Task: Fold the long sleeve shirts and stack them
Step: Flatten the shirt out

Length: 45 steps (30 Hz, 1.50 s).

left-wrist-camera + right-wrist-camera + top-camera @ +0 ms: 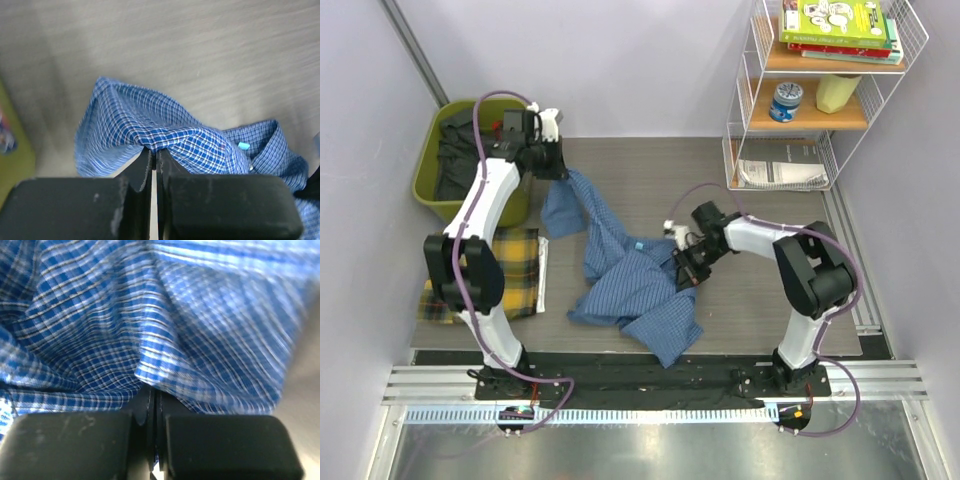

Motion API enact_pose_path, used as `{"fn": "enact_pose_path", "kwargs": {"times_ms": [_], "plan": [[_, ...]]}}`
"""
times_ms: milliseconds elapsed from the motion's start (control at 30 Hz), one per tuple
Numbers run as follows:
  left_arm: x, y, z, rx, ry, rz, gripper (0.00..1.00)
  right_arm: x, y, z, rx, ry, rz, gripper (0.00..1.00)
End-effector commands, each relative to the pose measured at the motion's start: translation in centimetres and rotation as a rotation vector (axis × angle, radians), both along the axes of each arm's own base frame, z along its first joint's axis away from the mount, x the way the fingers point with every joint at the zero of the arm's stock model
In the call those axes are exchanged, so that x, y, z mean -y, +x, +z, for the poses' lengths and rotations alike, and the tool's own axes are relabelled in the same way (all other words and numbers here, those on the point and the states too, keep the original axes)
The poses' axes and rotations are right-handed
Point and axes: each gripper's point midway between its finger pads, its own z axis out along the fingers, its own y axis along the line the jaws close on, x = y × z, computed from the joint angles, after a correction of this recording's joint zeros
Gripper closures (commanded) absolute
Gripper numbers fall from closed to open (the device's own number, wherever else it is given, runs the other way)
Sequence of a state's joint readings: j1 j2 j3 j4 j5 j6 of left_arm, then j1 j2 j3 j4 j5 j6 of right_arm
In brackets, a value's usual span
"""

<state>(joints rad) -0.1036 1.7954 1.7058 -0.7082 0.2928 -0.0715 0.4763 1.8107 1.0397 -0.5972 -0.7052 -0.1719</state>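
Closest to me, on the left of the grey table point(770, 310), the yellow plaid shirt point(518, 272) lies folded into a flat rectangle, partly hidden behind the left arm. Just right of it, in the middle of the table, the blue checked shirt point(630, 290) sits in a rumpled heap. Its collar, with a small turquoise tag, is turned up near the centre, and one corner spills towards the near edge.

The right gripper point(682, 268) is low at the heap's right side. In its wrist view the fingers are nearly together, with a fold of the blue check nipped between them and cloth filling most of the view.

Further back, the left gripper point(558, 170) holds another part of the blue shirt up off the table. A band of cloth runs from it down to the heap, and a loose flap hangs below it. From the left wrist camera the fingers are pressed almost closed on a bunched ridge of the fabric.

At the far left stands an olive-green tub point(428, 178) with dark grey clothing point(455, 160) piled inside, just behind the left gripper. At the far right a white wire shelf point(745, 120) holds a green book point(835, 20) on a stack up top, a blue-and-white can point(786, 100) beside a pale yellow cup point(838, 92) in the middle, and printed papers point(780, 172) at the bottom.
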Motion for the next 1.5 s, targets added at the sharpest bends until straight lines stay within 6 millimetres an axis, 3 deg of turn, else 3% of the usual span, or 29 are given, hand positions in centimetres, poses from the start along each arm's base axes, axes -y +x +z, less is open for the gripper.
{"fn": "enact_pose_path", "kwargs": {"times_ms": [0,33,67,100,167,200,267,300,333,367,433,467,500,567,633,700,767,833,867,1000,1033,1167,1200,1267,1300,1400,1467], "plan": [[2.8,3.9,4.3,0.184,-0.073,-0.101,1.0,4.3,5.7,2.8,0.097,0.043,-0.315,0.99],[3.6,4.7,4.6,0.208,-0.078,-0.116,1.0,5.0,5.2,3.2,0.097,0.063,-0.35,0.99],[4.1,5.2,5.3,0.234,-0.082,-0.13,1.0,5.3,5.2,5.4,0.159,0.104,-0.364,0.99],[4.9,5.4,5.9,0.257,-0.1,-0.159,1.0,4.7,4.2,7.0,0.185,0.163,-0.333,0.99],[6.1,6.3,8.0,0.34,-0.144,-0.2,1.0,3.7,1.6,8.1,0.244,0.217,-0.272,0.99],[7.4,5.7,9.0,0.354,-0.21,-0.262,1.0,1.9,-1.1,9.9,0.308,0.263,-0.2,0.99],[9.3,5.0,11.3,0.409,-0.279,-0.349,0.99,0.2,-3.5,11.7,0.316,0.36,-0.113,0.99],[10.1,4.4,11.9,0.415,-0.297,-0.382,0.99,0.0,-3.9,11.6,0.282,0.375,-0.103,0.99],[12.1,2.7,12.3,0.4,-0.34,-0.476,0.99,0.2,-4.1,11.0,0.259,0.345,-0.097,0.96],[13.1,1.1,12.9,0.401,-0.354,-0.53,0.98,0.2,-3.8,10.9,0.274,0.338,-0.086,0.88],[15.0,-1.8,13.2,0.396,-0.365,-0.642,0.99,0.3,-2.8,12.0,0.302,0.318,-0.063,0.58],[15.3,-4.0,13.3,0.383,-0.393,-0.689,0.98,0.9,-1.5,12.3,0.347,0.287,-0.08,0.56],[15.4,-5.1,13.6,0.388,-0.405,-0.712,0.99,1.1,-0.2,14.0,0.389,0.301,-0.096,0.54],[15.3,-7.3,12.9,0.373,-0.426,-0.765,0.99,3.6,2.6,15.3,0.451,0.288,-0.185,0.43],[14.8,-10.0,14.4,0.467,-0.385,-0.86,0.98,5.9,5.9,16.3,0.574,0.24,-0.232,0.27],[14.4,-13.4,15.7,0.516,-0.394,-0.937,0.96,7.6,8.6,16.5,0.673,0.187,-0.257,0.23],[14.3,-15.3,16.6,0.561,-0.397,-0.99,0.94,8.3,11.4,16.8,0.733,0.199,-0.286,0.21],[14.3,-18.2,17.7,0.586,-0.442,-1.073,0.93,7.6,13.2,17.9,0.809,0.247,-0.231,0.16],[14.3,-19.2,17.9,0.597,-0.452,-1.102,0.91,7.3,14.1,17.4,0.803,0.257,-0.219,0.06],[14.2,-22.9,18.3,0.613,-0.492,-1.186,0.87,4.9,15.9,20.4,0.845,0.39,-0.093,0.0],[14.3,-23.7,18.2,0.611,-0.498,-1.197,0.87,4.5,15.3,20.1,0.803,0.395,-0.064,0.0],[14.4,-24.8,17.3,0.581,-0.513,-1.206,0.87,1.8,13.1,20.6,0.846,0.423,0.126,0.0],[14.4,-24.9,17.2,0.577,-0.511,-1.202,0.87,0.4,11.4,20.6,0.85,0.439,0.183,0.0],[14.2,-24.3,16.4,0.565,-0.483,-1.161,0.88,-0.7,9.9,19.6,0.867,0.409,0.248,0.0],[14.2,-23.9,15.9,0.56,-0.46,-1.139,0.89,-1.1,9.0,18.0,0.856,0.383,0.269,0.0],[13.3,-20.6,12.8,0.501,-0.319,-0.967,0.82,-2.1,9.3,16.4,0.863,0.345,0.24,0.0],[11.9,-18.0,10.5,0.441,-0.216,-0.83,0.72,-2.0,10.9,14.5,0.831,0.285,0.205,0.0]]}}
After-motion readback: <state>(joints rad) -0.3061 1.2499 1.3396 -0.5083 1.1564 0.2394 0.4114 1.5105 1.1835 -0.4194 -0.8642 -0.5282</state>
